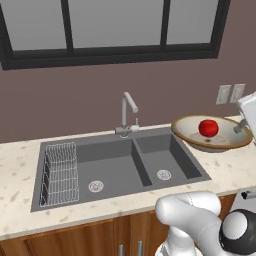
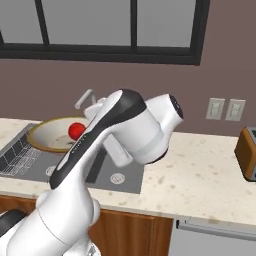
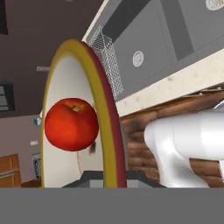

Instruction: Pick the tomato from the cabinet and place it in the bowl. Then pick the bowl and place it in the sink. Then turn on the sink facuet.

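Note:
The bowl (image 1: pixel 220 141), wide and cream inside with a tan-brown rim, hangs tilted in the air over the counter just right of the sink (image 1: pixel 120 167). The tomato (image 1: pixel 208 128) lies inside it. My gripper (image 1: pixel 240 127) is shut on the bowl's right rim. In the hand view the rim (image 3: pixel 103 109) runs up from between my fingertips (image 3: pixel 105 177), with the tomato (image 3: pixel 71 124) resting against the bowl's inside. From the right base view the bowl (image 2: pixel 47 134) and tomato (image 2: pixel 76 131) show left of my arm, which hides the gripper. The sink faucet (image 1: pixel 127 112) stands behind the basins.
A wire rack (image 1: pixel 60 172) sits in the sink's left basin. Wall outlets (image 1: pixel 230 93) are behind the bowl. A brown toaster (image 2: pixel 247 152) stands at the far right of the counter. Wooden fronts (image 1: pixel 75 240) run under the counter. A dark-framed window (image 1: pixel 115 30) is above.

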### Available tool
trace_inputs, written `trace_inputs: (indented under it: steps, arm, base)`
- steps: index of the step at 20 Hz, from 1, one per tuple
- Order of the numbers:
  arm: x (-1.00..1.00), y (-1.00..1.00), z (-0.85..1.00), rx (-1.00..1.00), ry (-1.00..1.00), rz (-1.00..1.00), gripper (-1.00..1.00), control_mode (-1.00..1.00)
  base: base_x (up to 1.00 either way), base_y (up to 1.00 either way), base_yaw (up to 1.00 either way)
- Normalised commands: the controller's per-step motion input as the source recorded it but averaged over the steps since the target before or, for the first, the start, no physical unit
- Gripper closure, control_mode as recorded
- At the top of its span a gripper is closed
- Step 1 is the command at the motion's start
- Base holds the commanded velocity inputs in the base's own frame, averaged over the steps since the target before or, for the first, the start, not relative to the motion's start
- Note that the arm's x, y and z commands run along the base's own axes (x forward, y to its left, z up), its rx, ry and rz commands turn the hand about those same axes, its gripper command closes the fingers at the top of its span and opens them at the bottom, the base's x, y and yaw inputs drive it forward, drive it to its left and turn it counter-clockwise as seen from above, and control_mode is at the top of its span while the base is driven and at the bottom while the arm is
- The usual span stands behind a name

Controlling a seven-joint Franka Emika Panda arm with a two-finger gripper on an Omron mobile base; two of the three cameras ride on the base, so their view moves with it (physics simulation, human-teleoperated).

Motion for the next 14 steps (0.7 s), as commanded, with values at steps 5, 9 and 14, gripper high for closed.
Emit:
trace_inputs:
  steps: [5, 9, 14]
  arm:
    - [-0.32, 0.62, -0.33, -0.06, 0.06, -0.16, 1.0, -1.0]
    - [-0.23, 0.9, 0.0, 0.0, 0.03, -0.49, 1.0, -1.0]
    - [0.01, 1.0, -0.05, -0.01, 0.08, -0.64, 1.0, -1.0]
  base:
    - [0.0, 0.0, 0.0]
    - [0.0, 0.0, 0.0]
    - [0.0, 0.0, 0.0]
